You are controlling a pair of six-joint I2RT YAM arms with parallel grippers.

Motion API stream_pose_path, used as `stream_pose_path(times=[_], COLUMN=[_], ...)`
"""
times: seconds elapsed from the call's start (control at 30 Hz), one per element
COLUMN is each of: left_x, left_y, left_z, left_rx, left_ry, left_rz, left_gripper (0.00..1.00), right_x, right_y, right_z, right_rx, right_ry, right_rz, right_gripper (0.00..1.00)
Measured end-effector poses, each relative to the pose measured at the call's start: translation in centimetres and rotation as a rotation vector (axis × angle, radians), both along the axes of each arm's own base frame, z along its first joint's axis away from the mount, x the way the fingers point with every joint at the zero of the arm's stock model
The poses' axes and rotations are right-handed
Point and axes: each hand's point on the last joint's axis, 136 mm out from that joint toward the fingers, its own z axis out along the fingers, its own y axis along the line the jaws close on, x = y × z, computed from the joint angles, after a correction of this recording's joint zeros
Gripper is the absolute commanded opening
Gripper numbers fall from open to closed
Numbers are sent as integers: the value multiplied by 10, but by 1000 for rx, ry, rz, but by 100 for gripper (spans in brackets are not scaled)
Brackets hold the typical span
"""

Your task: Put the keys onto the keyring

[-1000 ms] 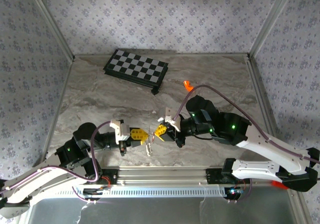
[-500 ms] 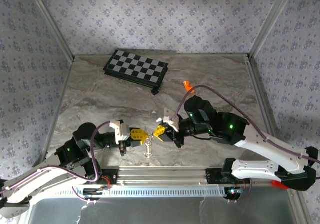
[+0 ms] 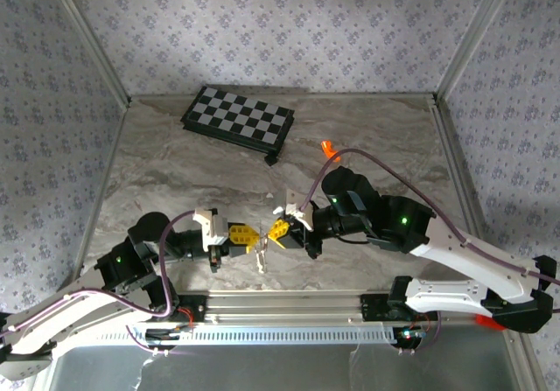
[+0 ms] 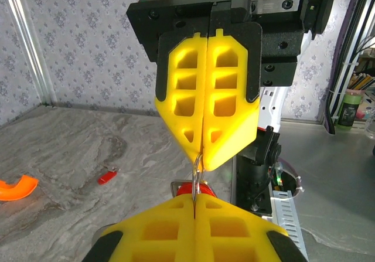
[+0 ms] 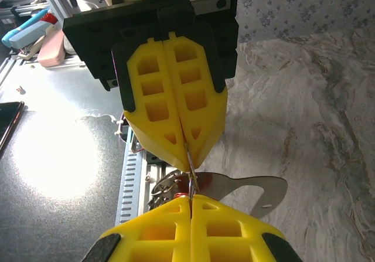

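The left pincer and right pincer, tip to tip, both clench the keyring. Well apart from the keyring lie a chequered board, an orange piece and a red key.

I am seeing a black-and-white chequered board lying at the far side of the grey marble bench. A small bright orange piece is sitting to the right of it, a little apart. Flowery wallpaper is running all around. In my left wrist view, a green bottle is standing at the right edge.
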Motion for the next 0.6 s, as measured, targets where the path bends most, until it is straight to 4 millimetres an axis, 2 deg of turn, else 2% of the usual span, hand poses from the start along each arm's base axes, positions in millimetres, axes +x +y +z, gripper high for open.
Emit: stream_pose_path(times=[0.6], left_x=[-1], left_y=[1], left_z=[-1], left_rx=[44], left_ry=[7], left_rz=[-4], left_gripper=[0], right_x=[-3], right_y=[5], right_z=[2], right_rx=[-9], right_ry=[-10], right_rz=[32], right_gripper=[0])
